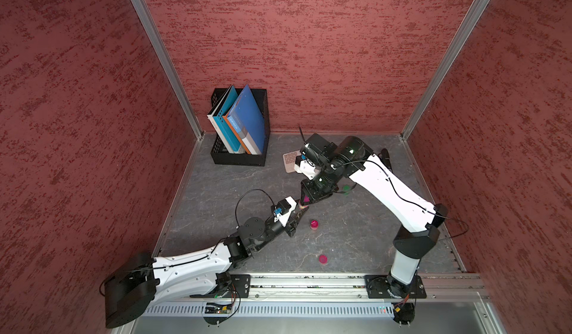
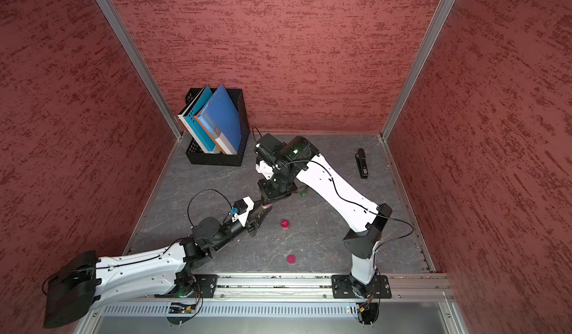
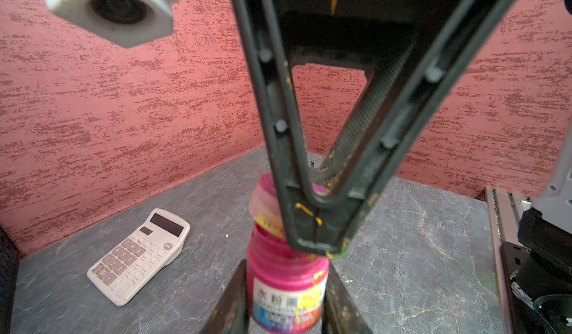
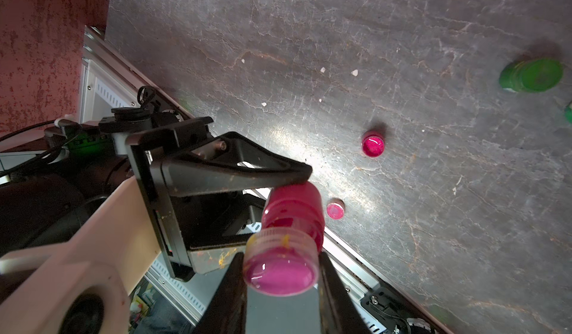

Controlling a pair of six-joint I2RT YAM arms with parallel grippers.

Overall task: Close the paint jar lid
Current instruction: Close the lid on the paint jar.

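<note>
Readable print on two things
The label (image 3: pixel 277 297) on the paint jar (image 3: pixel 288 266) reads 水粉画; the calculator (image 3: pixel 139 255) keys show digits like 2, 3, 5, 8; the lettering on the blue book (image 1: pixel 247 116) spine is too small to read.

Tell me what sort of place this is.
Probably a robot test cell dressed as an office desk: a left arm and right arm bolted to an aluminium rail, red textured panels boxing in the grey tabletop, and props like a calculator and a file holder of books.

Calculator (image 3: pixel 139 255) behind paint jar (image 3: pixel 288 286), beside rack (image 1: pixel 238 160)
</note>
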